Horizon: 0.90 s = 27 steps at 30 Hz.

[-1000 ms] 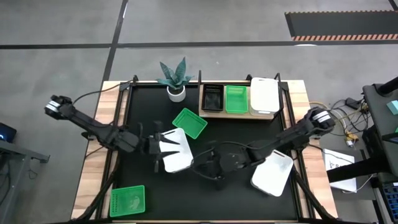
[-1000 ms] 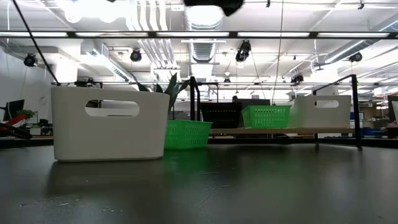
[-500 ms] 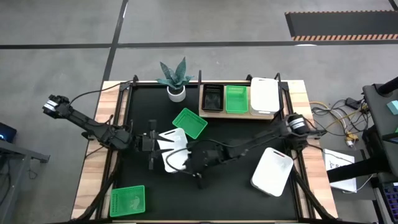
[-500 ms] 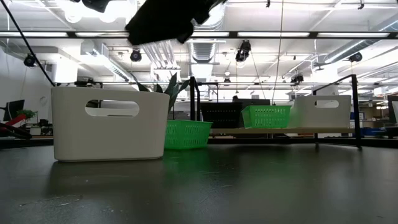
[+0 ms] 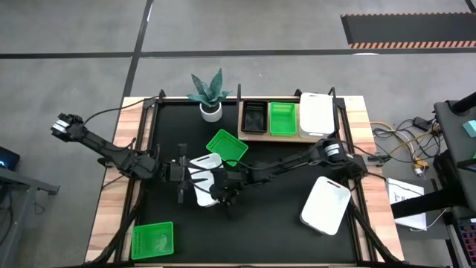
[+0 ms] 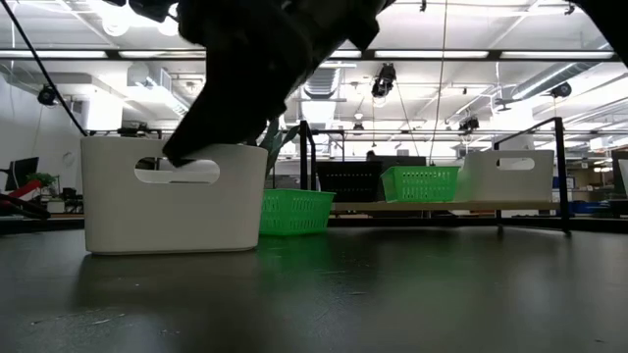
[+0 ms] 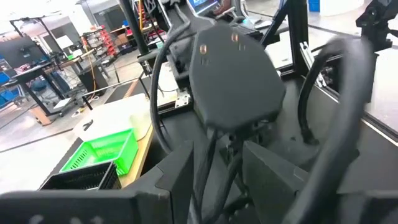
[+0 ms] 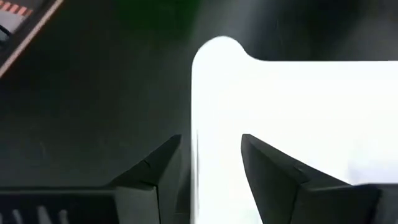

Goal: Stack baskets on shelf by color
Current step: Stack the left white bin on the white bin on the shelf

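The right gripper (image 5: 217, 188) has swung left across the black tabletop (image 5: 282, 223) since a second ago; its fingers (image 8: 152, 171) now straddle the white rounded plastic basket (image 5: 202, 179) wall, apart. The left gripper (image 5: 184, 173) stays there, its fingers spread. The wooden shelf (image 5: 253, 135) holds three baskets.

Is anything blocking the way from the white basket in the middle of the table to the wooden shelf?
Yes. The bright green mesh basket sits on the black table between the white plastic basket and the light-brown wooden shelf, so a straight push would hit it; lifting over looks clear.
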Motion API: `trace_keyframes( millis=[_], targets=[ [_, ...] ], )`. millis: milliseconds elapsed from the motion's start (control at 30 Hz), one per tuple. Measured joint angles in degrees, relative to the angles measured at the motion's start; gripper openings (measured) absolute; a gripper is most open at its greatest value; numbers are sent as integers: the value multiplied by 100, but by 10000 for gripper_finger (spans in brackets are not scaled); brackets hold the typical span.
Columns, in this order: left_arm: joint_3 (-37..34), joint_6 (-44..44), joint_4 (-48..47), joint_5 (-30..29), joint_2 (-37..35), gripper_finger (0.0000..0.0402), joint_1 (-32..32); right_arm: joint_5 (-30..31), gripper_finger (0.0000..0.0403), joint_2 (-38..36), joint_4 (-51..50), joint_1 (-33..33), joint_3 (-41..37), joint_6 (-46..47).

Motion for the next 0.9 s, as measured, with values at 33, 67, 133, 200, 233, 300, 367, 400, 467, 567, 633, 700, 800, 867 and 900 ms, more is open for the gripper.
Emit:
trace_keyframes(
  millis=[33,67,133,200,233,300,367,400,467,567,633,700,800,867,900],
  targets=[
    [0,0,4,-1,0,122,0,4,154,29,-8,-8,14,-30],
    [0,0,5,0,4,122,0,0,150,52,-22,-11,14,-50],
    [0,0,-12,0,4,122,0,-7,137,92,-11,-12,14,-53],
    [0,0,-11,0,4,122,2,-7,117,101,-53,-12,11,-98],
    [-1,2,-5,0,4,122,0,-7,103,106,-44,-12,11,-149],
    [-4,2,-6,0,4,122,0,-7,70,102,-51,-12,11,-223],
    [-4,2,-1,0,7,122,0,-11,34,97,-52,-12,11,-268],
    [-4,2,-3,0,7,122,2,-13,21,89,-56,-11,11,-283],
    [-4,2,-1,-2,7,122,2,-110,14,78,-53,-9,11,-305],
    [-4,2,-1,-2,7,122,1,-149,9,76,-54,12,13,-341],
    [-4,2,-1,-2,7,122,0,-140,9,63,-120,41,39,-402],
    [-4,2,-1,-2,9,122,0,-138,9,26,-365,89,118,-463],
    [-4,4,-1,-6,9,122,0,-138,9,-129,-753,190,225,-547],
    [-4,4,-1,-10,9,122,0,-138,9,-283,-1030,267,268,-604],
    [-4,4,3,-16,9,122,0,-139,9,-383,-1156,310,269,-648]
  ],
)
